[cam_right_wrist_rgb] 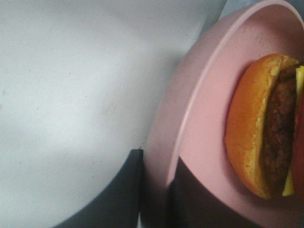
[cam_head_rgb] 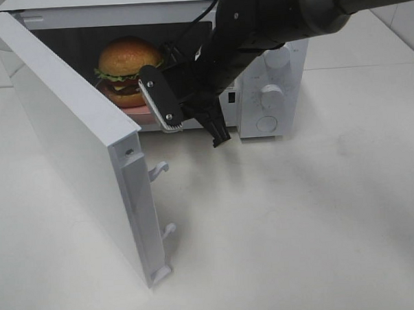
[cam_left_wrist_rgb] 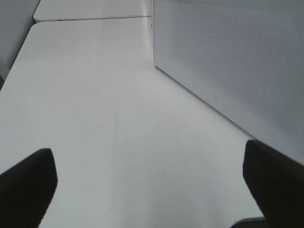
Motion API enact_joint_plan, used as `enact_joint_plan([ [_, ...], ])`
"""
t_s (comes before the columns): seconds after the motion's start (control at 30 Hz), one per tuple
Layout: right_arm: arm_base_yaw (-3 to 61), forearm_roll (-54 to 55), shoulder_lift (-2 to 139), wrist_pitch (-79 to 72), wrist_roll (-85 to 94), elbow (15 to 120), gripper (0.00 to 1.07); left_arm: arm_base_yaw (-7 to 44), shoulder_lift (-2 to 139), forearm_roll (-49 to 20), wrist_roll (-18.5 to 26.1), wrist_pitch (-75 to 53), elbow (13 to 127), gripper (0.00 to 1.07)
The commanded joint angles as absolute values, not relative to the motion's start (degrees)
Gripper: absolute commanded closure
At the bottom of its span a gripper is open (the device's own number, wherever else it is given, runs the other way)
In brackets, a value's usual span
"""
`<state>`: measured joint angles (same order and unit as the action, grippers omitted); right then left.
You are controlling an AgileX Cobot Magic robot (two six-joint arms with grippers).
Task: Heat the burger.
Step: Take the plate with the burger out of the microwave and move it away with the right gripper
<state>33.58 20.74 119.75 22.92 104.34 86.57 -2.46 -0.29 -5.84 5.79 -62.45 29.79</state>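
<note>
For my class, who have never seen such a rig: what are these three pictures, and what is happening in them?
A two-armed robot is working at a white table. The high camera looks down on a microwave with its door swung open. Inside sits the burger on a pink plate. The other two pictures come from cameras on the arms' wrists. The right tool reaches into the microwave, and its wrist view shows its fingers closed on the plate's rim. The left tool is open, holding nothing, over bare table beside the microwave door.
</note>
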Motion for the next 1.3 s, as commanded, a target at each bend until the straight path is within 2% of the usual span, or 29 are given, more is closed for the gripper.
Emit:
enact_joint_plan([
  [0.03, 32.7, 23.0, 116.3, 20.3, 107.5, 85.0, 1.07, -2.5, -0.5, -6.1, 5.6, -61.6, 29.7, 0.07],
  [0.5, 32.7, 23.6, 109.5, 20.8, 108.8, 75.9, 1.07, -2.5, -0.5, -6.1, 5.6, -61.6, 29.7, 0.07],
  [1.3, 32.7, 23.5, 88.5, 18.0, 108.3, 49.8, 1.07, -2.5, -0.5, -6.1, 5.6, -61.6, 29.7, 0.07],
])
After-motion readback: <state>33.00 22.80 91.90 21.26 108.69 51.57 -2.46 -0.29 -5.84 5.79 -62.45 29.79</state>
